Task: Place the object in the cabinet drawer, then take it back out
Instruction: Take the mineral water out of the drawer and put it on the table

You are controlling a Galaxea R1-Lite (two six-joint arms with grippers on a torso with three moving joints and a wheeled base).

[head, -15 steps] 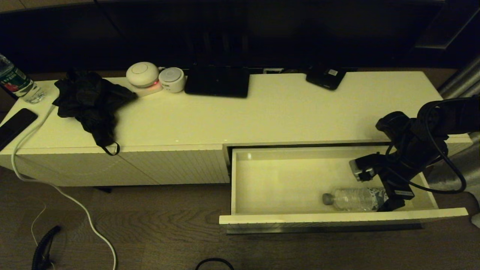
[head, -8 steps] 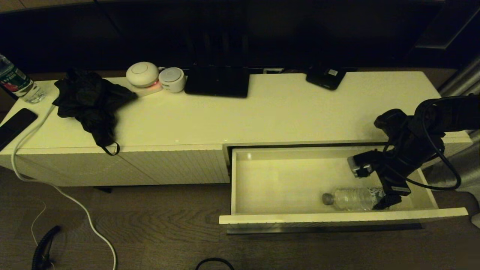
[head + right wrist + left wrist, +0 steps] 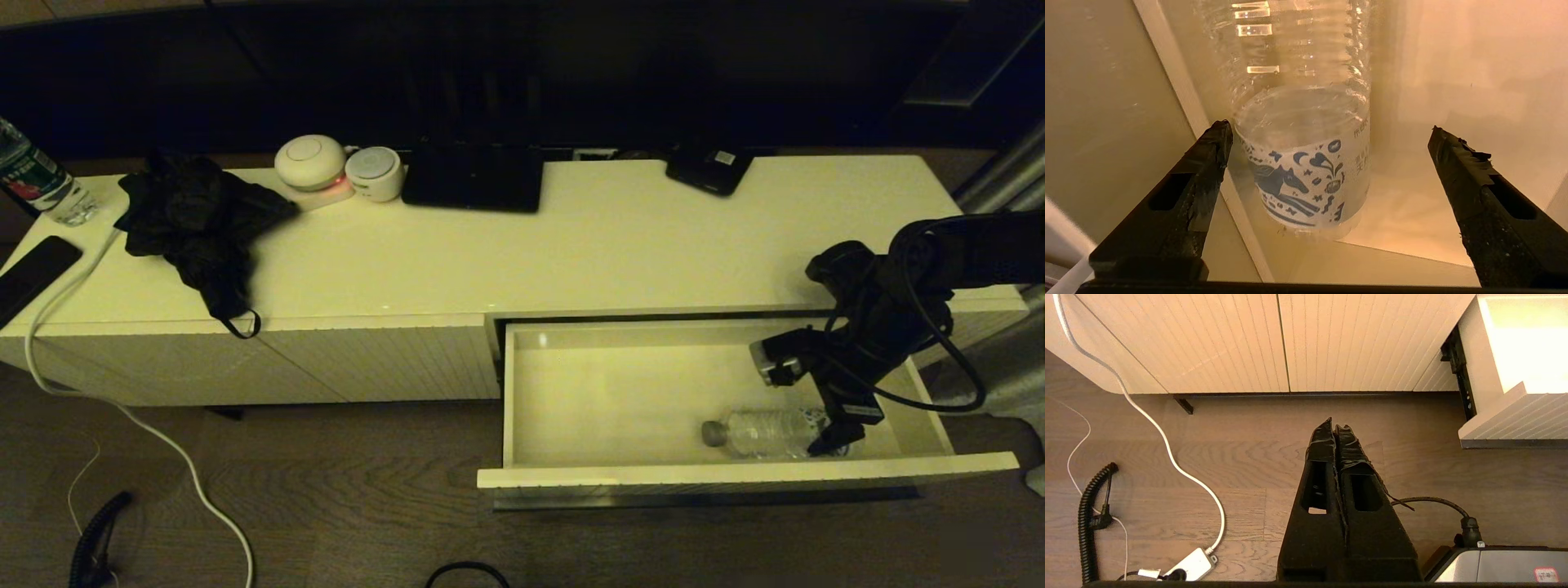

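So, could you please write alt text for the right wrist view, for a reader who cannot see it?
The open right gripper frames the base end of a clear water bottle lying inside the white drawer, its fingers spread wide on either side. The bottle's label band carries a blue horse pattern, and the bottle lies close along one drawer wall.

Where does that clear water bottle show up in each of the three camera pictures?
Head view: water bottle lies on its side in the open drawer, by the front wall.
Left wrist view: not in it.
Right wrist view: bottle fills the middle, between the open right gripper.
Shared landmark: the white drawer.
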